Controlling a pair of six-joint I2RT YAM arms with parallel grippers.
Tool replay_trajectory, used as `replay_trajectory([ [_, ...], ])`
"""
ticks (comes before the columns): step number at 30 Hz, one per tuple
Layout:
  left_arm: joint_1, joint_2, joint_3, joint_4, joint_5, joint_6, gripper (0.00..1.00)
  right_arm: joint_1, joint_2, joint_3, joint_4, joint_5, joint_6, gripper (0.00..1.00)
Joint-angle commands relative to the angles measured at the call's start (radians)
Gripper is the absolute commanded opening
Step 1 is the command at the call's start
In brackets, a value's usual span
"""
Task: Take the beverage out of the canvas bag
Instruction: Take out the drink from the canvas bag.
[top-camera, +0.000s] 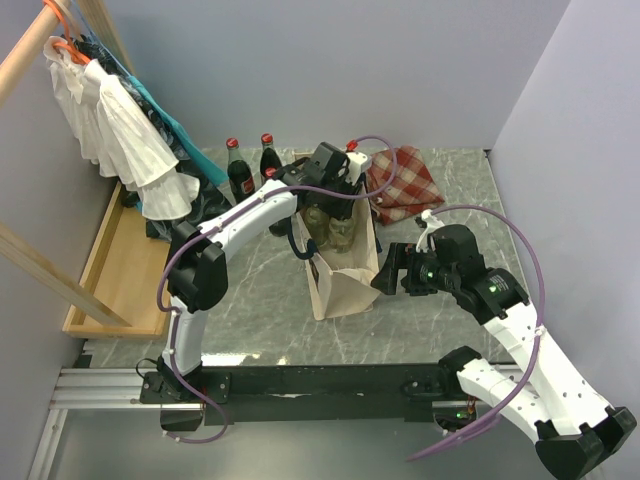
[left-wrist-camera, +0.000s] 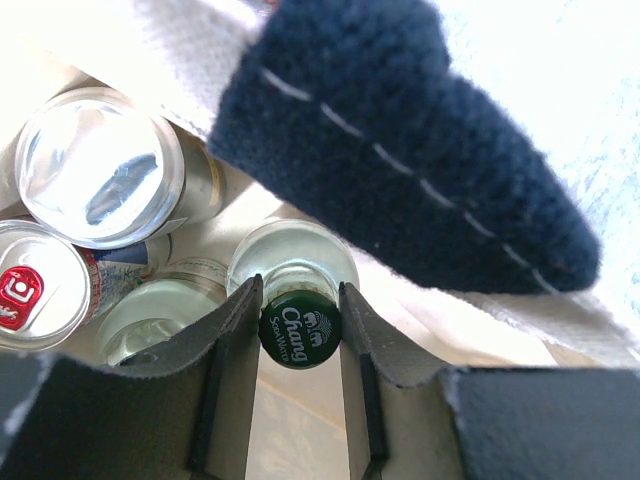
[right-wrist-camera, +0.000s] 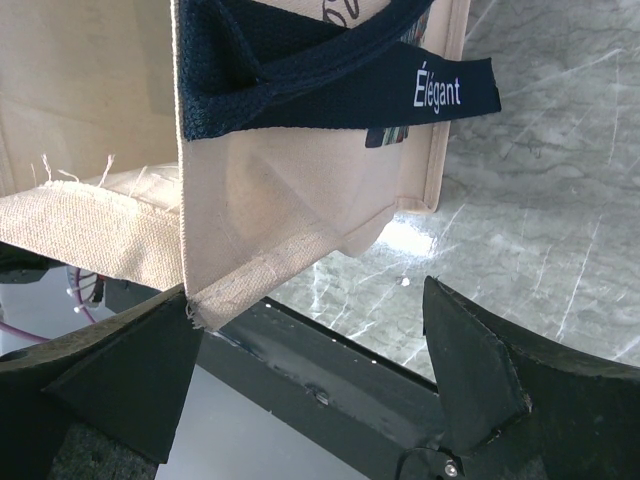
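Left arm (top-camera: 245, 215): extended forward, wrist pitched down, jaws clamped on a green bottle cap (left-wrist-camera: 300, 330) between them. Right arm (top-camera: 520, 338): elbow bent, wrist pitched down, jaws spread wide apart.

Robot test cell in lab, dressed as home corner. Plain lavender partition walls (top-camera: 350, 70) box in marble-pattern worktop (top-camera: 440, 290). White arms (top-camera: 240, 225) bolted to aluminium rail (top-camera: 100, 385) at bottom of frame. Household props: garments (top-camera: 110, 120) on wooden rod (top-camera: 25, 55) upper left, cola bottles (top-camera: 240, 172) at rear, red checked cloth (top-camera: 405, 180), canvas bag (top-camera: 345, 285) centre.
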Motion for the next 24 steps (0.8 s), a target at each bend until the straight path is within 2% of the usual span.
replay_trajectory([
  [1, -0.014, 0.018, 0.033, -0.005, 0.009, 0.011, 0.01, 0.012, -0.001, -0.016, -0.032, 0.014, -0.017, 0.93],
  [9, -0.024, 0.031, 0.055, -0.038, -0.016, 0.031, 0.01, 0.011, -0.005, -0.017, -0.027, 0.014, -0.010, 0.93],
  [10, -0.024, 0.031, 0.055, -0.040, -0.017, 0.031, 0.03, 0.012, -0.005, -0.017, -0.029, 0.015, -0.010, 0.93],
  [11, -0.025, 0.033, 0.053, -0.043, -0.021, 0.030, 0.09, 0.011, -0.004, -0.017, -0.029, 0.014, -0.012, 0.93],
  [12, -0.025, 0.031, 0.052, -0.043, -0.022, 0.028, 0.19, 0.011, -0.005, -0.019, -0.030, 0.015, -0.010, 0.93],
  [13, -0.025, 0.033, 0.047, -0.042, -0.025, 0.027, 0.22, 0.011, -0.005, -0.019, -0.030, 0.015, -0.010, 0.93],
  [18, -0.025, 0.033, 0.045, -0.048, -0.036, 0.025, 0.26, 0.012, -0.008, -0.020, -0.030, 0.015, -0.012, 0.93],
  [22, -0.025, 0.031, 0.041, -0.051, -0.042, 0.027, 0.25, 0.012, -0.007, -0.020, -0.030, 0.014, -0.012, 0.93],
  [24, -0.025, 0.033, 0.041, -0.052, -0.045, 0.025, 0.32, 0.011, -0.005, -0.019, -0.030, 0.015, -0.014, 0.93],
])
